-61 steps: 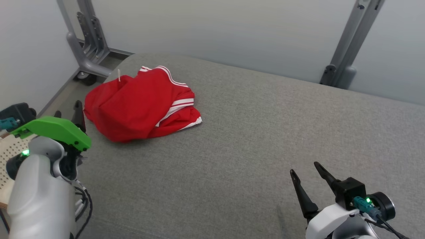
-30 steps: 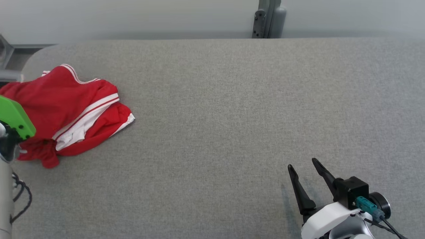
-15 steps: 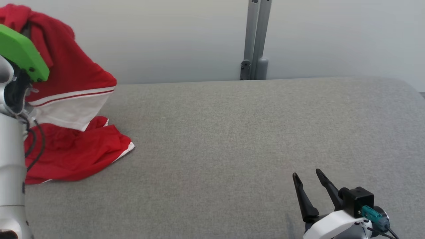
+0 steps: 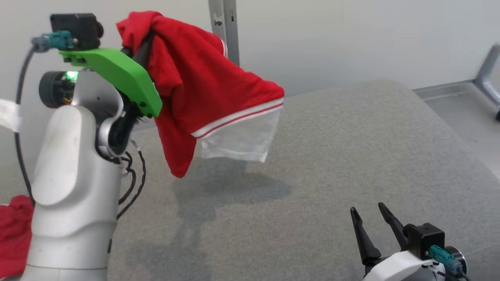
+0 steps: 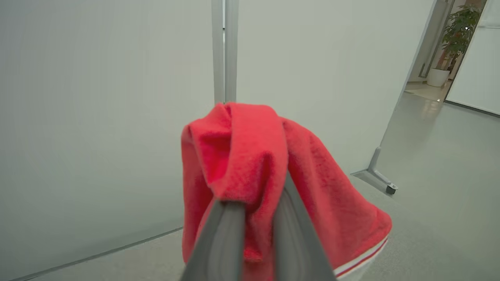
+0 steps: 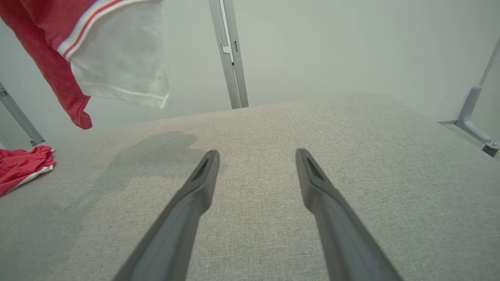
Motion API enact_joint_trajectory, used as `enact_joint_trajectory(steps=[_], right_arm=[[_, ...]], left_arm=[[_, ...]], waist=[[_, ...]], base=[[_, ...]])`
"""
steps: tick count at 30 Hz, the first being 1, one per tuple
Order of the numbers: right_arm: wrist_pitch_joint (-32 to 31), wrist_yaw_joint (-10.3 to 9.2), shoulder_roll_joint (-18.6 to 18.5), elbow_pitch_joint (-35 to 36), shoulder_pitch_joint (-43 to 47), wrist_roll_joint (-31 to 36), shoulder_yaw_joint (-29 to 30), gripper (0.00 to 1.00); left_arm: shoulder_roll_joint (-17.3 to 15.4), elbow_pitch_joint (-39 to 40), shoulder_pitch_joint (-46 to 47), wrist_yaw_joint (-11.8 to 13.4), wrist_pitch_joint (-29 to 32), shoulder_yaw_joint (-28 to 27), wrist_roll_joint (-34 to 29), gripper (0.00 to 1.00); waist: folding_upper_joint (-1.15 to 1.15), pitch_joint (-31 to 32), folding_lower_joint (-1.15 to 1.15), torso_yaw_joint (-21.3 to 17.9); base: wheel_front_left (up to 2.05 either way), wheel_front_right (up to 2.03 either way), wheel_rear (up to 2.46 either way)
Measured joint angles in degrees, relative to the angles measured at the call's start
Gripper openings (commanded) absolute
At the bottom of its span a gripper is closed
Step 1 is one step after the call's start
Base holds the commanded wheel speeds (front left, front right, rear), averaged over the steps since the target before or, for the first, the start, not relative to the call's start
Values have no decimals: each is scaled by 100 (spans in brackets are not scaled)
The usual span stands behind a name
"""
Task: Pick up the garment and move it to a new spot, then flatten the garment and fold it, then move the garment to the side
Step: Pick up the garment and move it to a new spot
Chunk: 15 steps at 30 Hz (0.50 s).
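Note:
The red garment [image 4: 195, 89] with white and red striped trim and a white panel hangs in the air over the grey padded table [image 4: 351, 156]. My left gripper [image 4: 141, 37] is raised high at the upper left, shut on a bunched fold at the garment's top. In the left wrist view the cloth [image 5: 250, 156] drapes over both fingers of that gripper [image 5: 258, 195]. The garment's lower end [image 6: 97, 58] dangles clear of the table and casts a shadow on it. My right gripper [image 4: 367, 208] rests low at the front right, open with nothing between its fingers [image 6: 256, 154].
More red cloth [image 6: 21, 168] lies on the table at the far left [image 4: 11, 234]; I cannot tell whether it joins the hanging piece. Grey metal posts [image 4: 224, 27] stand against the white wall behind. The table's right end curves down to the floor [image 4: 461, 105].
The head camera has turned. My left arm has lifted the garment off the table and carried it rightward, so it now hangs free. The right gripper has stayed open but moved sideways over the table.

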<state>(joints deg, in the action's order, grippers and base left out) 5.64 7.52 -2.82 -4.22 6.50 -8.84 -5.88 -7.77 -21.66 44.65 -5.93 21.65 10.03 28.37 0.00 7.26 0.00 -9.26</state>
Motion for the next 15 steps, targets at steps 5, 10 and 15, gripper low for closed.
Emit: enact_joint_trajectory(steps=[5,10,15], right_arm=[[-107,0,0,143,-32,62,-35,100],[-164,0,-3,230,-98,107,-92,100],[-175,0,-3,265,-126,100,-147,100]], left_arm=[[241,-193,-563,168,-285,299,-122,0],[423,-817,-1067,343,-580,684,-144,0],[490,-1603,-1347,229,-950,1210,-170,49]], waist=[[0,-69,0,-472],[0,-199,0,-889],[0,-368,0,-1211]], base=[[0,0,0],[0,0,0],[0,0,0]])
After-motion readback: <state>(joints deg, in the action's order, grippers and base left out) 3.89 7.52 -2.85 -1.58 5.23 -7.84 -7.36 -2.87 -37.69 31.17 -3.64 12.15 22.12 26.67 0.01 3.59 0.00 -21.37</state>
